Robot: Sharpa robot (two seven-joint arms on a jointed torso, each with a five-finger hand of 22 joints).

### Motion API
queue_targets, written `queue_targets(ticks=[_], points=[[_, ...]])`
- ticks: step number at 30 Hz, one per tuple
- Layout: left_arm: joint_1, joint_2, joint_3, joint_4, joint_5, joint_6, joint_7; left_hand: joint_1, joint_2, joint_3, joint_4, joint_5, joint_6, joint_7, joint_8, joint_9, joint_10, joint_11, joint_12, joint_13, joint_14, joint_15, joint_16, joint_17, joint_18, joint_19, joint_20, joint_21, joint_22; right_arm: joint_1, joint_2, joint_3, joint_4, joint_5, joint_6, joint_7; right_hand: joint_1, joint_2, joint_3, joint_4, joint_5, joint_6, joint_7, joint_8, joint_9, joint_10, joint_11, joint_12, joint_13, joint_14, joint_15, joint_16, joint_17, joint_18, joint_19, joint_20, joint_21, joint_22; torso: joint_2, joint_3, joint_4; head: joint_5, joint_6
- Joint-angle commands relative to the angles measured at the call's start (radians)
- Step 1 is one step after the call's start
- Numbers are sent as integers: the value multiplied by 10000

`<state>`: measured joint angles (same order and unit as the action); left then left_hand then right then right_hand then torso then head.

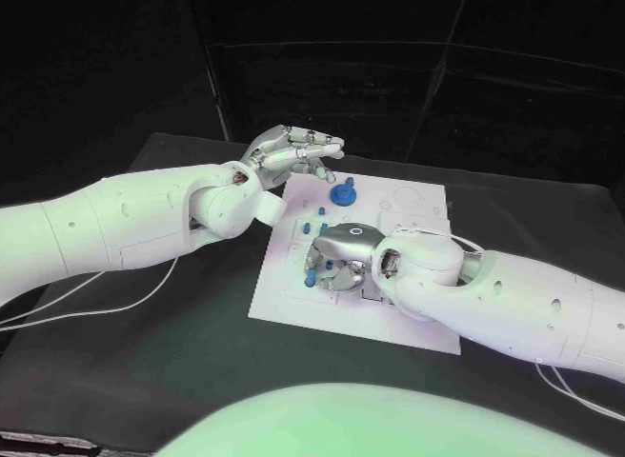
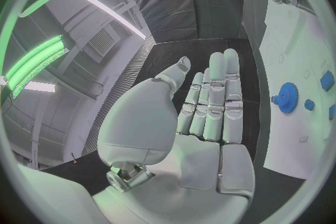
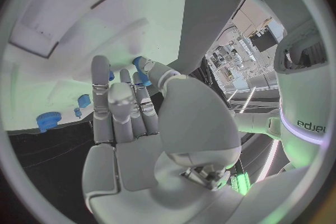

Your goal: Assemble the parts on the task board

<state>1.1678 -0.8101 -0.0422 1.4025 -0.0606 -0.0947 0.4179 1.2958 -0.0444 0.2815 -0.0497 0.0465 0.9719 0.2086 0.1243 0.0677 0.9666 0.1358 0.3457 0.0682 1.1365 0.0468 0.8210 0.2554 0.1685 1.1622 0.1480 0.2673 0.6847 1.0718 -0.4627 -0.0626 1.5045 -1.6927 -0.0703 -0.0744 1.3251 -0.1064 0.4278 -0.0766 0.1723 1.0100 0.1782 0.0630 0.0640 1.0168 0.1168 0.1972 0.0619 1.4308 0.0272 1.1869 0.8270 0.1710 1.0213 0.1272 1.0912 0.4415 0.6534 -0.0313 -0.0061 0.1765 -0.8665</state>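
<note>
**Above the board's far-left corner, left hand idle; right hand opening above the blue parts**

At ten o'clock, the left hand (image 1: 291, 152) hovered, fingers apart, holding nothing. At the centre lay the flat, matte white task board (image 1: 413, 314); a toothed blue gear (image 1: 343, 195) stood toward twelve. Toward four, the right hand (image 1: 337, 262) hovered partly open over small blue parts on the board. Several parts apparently remained unseated, so assembly looked barely begun.

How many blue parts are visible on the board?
At least 5: a gear near the far edge, three small pieces nearer the robot, one at the right robot hand; more may be hidden under it.
</note>
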Motion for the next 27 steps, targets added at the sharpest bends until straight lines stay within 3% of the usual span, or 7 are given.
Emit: queue_targets(ticks=[1,11,16,27], points=[[22,1,6,16,24,132,50,-60,66,-52,33,28,-70,-17,68,-4,-68,-1,45,12,43,43,-70,20,117,91,6,-81,-34,11,27,2,5,-145,101,-81,-60,-95,-107,-17,62,-90,12,22,18,-106,7,-50,20,-115,-1,-65,-59,128,-102,5,-66,-15,2,4,4,9,-9],[24,0,6,20,24,140,43,-60,66,-52,33,28,-70,-17,68,-4,-68,-1,45,12,43,43,-70,20,117,91,6,-81,-34,8,39,-1,38,-149,-111,6,-97,-101,-160,4,76,-92,11,35,25,-126,7,-12,33,-124,4,-18,2,133,-120,19,-71,-17,-1,6,-6,19,-21],[25,-1,6,19,24,150,26,-60,66,-52,33,28,-70,-17,68,-4,-68,-1,45,12,43,43,-70,20,117,91,6,-81,-34,-18,-38,-2,117,-139,-536,76,-98,-69,-187,16,124,-110,-7,37,27,-75,-13,74,52,-90,-8,75,116,142,-117,22,-62,-14,-6,7,-4,14,-19],[24,-37,6,34,24,181,-2,-64,68,-60,38,28,-77,-16,71,-4,-75,1,49,12,42,44,-74,24,117,95,8,-90,-45,-58,-805,13,790,-29,-2777,110,151,-274,-463,-239,399,-1117,31,-14,1,-361,2,346,47,-153,0,147,66,147,-123,29,-20,-5,-32,5,-34,-99,67]])
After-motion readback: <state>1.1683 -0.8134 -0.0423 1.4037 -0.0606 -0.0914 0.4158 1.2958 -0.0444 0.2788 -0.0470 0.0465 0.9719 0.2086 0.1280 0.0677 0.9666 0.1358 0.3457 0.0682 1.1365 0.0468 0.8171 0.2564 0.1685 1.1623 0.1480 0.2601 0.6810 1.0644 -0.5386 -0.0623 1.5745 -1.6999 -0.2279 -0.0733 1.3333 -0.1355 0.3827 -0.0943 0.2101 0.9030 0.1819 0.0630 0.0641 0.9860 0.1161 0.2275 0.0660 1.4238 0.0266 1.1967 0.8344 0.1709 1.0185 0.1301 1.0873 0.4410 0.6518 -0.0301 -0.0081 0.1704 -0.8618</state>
